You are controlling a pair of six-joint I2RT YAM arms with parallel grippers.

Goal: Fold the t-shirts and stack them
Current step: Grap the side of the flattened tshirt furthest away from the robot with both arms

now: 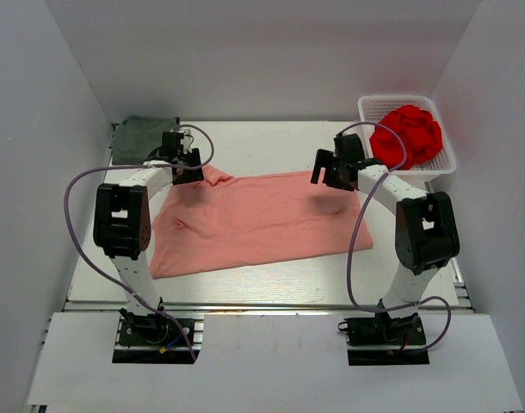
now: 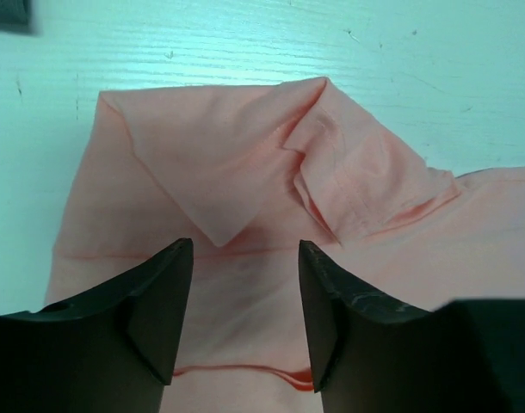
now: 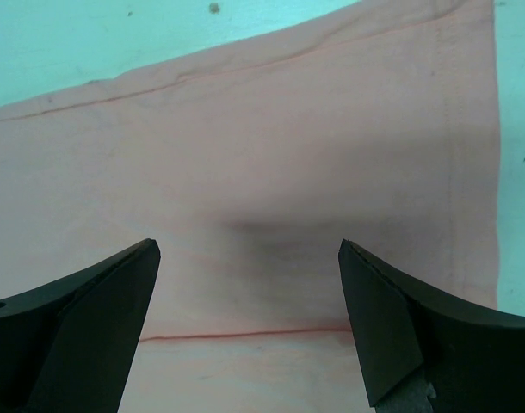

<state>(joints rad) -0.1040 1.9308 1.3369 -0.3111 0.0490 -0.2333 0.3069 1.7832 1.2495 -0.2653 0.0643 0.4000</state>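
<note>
Bright, even light comes from overhead in the top view and bounces off the white walls, so the white tabletop (image 1: 271,148) shows no glare. Shadows are soft there: grey smudges on the salmon-pink cloth t-shirt (image 1: 254,224) below the black left tool (image 1: 190,170) and the black right tool (image 1: 328,170). The crumpled red cloth (image 1: 406,133) is oversaturated, its folds nearly lost. Both wrist views tint the tabletop cyan. Their dark fingers (image 2: 159,301) look underexposed and slightly soft, and the cloth weave is blurred away. A blurred shadow lies between the right tool's fingers.
</note>
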